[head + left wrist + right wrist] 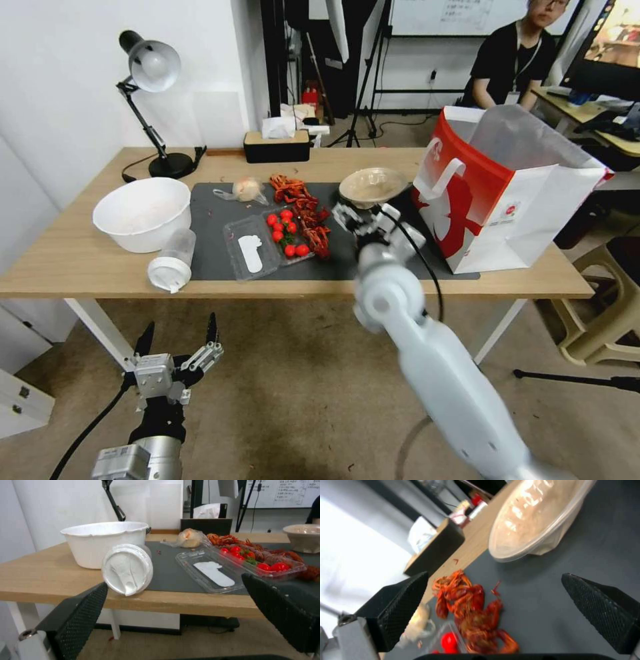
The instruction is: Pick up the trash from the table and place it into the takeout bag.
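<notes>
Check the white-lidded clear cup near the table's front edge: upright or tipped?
Tipped. The clear cup lies on its side beside the white bowl, its lid facing the table's front edge.

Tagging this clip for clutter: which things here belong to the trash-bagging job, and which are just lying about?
Job:
beige shallow bowl
clear white-lidded cup, on its side
small clear food bag
takeout bag
table
right gripper, open by the bowl
left gripper, open below the table edge

Lying about:
desk lamp
tissue box

red-and-white takeout bag (497,193), beige shallow bowl (372,185), dark grey mat (210,233).
</notes>
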`<state>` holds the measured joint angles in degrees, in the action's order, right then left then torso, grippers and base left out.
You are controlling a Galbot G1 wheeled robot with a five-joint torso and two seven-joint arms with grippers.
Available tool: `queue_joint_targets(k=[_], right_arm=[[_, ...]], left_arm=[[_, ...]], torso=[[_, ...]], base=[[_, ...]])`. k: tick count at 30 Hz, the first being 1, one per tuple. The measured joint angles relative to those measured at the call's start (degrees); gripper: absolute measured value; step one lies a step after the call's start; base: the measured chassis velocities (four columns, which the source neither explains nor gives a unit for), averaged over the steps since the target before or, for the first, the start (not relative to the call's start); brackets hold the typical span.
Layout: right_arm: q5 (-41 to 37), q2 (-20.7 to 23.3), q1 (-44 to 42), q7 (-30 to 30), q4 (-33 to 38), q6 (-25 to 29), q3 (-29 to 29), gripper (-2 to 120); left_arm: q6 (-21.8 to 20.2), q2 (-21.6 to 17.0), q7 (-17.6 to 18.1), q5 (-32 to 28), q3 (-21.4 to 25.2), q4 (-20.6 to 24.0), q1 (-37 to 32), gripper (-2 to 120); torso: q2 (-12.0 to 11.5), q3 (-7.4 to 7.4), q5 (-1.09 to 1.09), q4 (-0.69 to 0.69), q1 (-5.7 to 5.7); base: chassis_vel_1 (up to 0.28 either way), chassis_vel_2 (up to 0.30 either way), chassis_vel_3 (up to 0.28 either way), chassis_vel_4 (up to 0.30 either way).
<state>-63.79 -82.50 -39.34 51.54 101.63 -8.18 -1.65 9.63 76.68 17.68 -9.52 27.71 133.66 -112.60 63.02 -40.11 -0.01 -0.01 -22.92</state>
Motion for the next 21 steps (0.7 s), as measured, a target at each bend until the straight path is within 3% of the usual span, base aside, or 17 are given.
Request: queue_joint_targets(k=[11, 21], right_arm=[[-12.25, -3.27, 9.92, 7.96, -13.02, 0.12, -3.63, 100], [-13.87, -4.23, 11.59, 7.45, -16.99, -0.66, -4.84, 100]], left_arm=[[0.5, -0.2, 0.23, -0.21, 0.07, -0.23, -0.34, 100], [0.5, 0.11, 0.23, -0.04, -0.34, -0.11, -0.72, 100]], torso=[[0.0, 0.0, 0.01, 0.01, 0.0], [0.0, 0.0, 0.01, 0.0, 0.0]], base=[[0.0, 0.0, 0.0, 0.0], [0.0, 0.0, 0.0, 0.0]])
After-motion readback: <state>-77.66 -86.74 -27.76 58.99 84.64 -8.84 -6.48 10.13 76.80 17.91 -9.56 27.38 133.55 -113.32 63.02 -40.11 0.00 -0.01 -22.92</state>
